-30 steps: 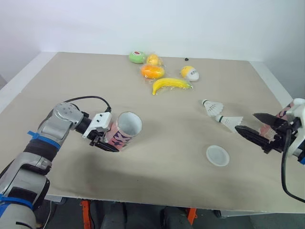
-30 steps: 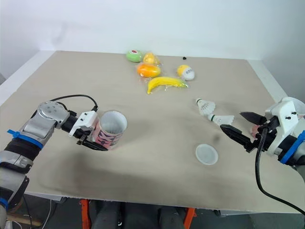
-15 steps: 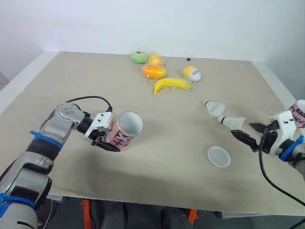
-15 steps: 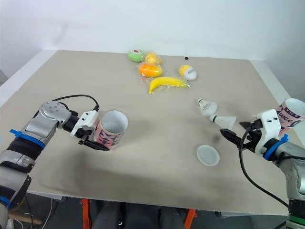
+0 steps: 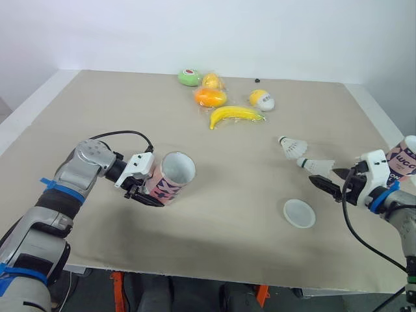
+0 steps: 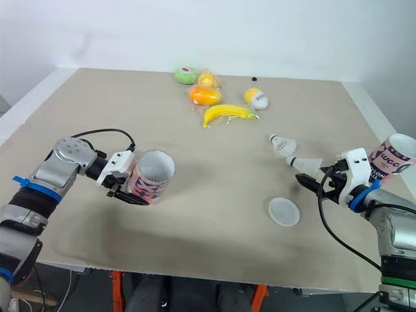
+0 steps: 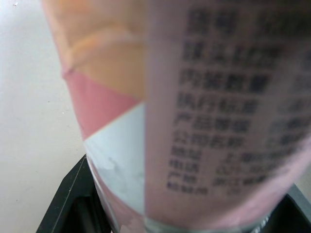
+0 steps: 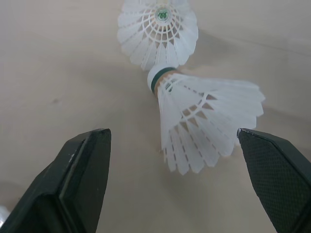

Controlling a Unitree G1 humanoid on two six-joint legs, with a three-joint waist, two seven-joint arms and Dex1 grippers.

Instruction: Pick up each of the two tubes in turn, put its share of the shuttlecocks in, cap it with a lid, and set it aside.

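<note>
Right end effector point(image 8: 172, 141) wide open, empty, aimed at near shuttlecock point(image 8: 204, 121). Risk: closing crushes feathers or knocks far shuttlecock point(image 8: 158, 29) (they abut). Left end effector point(image 5: 151, 190) clamps tube point(image 5: 171, 177).

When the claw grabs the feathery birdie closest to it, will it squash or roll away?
The shuttlecock looks light, with a thin open feather skirt, so a hard squeeze from the open right claw would probably bend it. It lies on its side on the table, so a nudge would likely swing it round its cork nose.
</note>
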